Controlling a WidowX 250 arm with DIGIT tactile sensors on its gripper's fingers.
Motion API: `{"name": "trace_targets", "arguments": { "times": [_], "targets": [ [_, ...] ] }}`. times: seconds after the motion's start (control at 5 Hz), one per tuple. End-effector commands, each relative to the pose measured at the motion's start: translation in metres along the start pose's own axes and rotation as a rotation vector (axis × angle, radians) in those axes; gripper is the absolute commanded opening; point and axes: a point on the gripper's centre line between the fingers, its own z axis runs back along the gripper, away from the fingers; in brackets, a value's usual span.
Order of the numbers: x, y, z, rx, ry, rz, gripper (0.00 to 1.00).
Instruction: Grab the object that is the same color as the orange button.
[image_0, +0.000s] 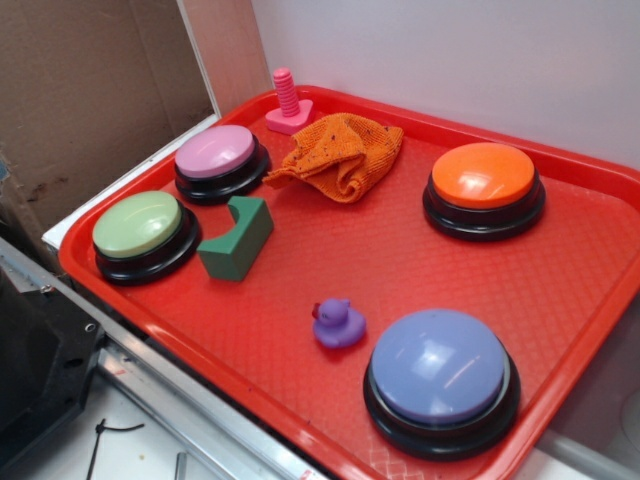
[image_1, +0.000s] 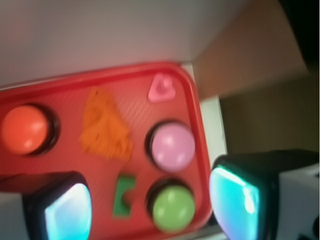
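Orange cloth (image_0: 342, 155), one, four buttons

The whole wrist view is blurred, so the cloth's (image_1: 104, 127) weave cannot be made out. Its bottom edge cuts off both fingers (image_1: 67, 212) and the tray's (image_1: 195, 105) near rim. The exterior view crops the tray's (image_0: 600, 170) right corner.

Four dome buttons: orange (image_0: 484, 176), pink (image_0: 216, 152), green (image_0: 138, 224), purple-blue (image_0: 440, 365); one cloth (image_0: 342, 152), one duck (image_0: 338, 324), one green block (image_0: 236, 240), one pink bolt (image_0: 288, 102), one tray (image_0: 560, 290)
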Motion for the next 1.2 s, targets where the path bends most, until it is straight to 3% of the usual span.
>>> {"name": "trace_targets", "arguments": {
  "times": [0.0, 0.2, 0.6, 0.8, 1.0],
  "targets": [
    [-0.021, -0.026, -0.079, 0.014, 0.053, -0.46, 1.0],
    [-0.031, -0.027, -0.103, 0.0, 0.076, -0.563, 1.0],
    [-0.018, -0.05, -0.102, -0.049, 0.042, -0.662, 1.0],
    [-0.017, -0.062, -0.109, -0.059, 0.065, -0.734, 1.0],
    [-0.023, -0.066, -0.126, -0.035, 0.115, -0.763, 1.0]
  ]
}}
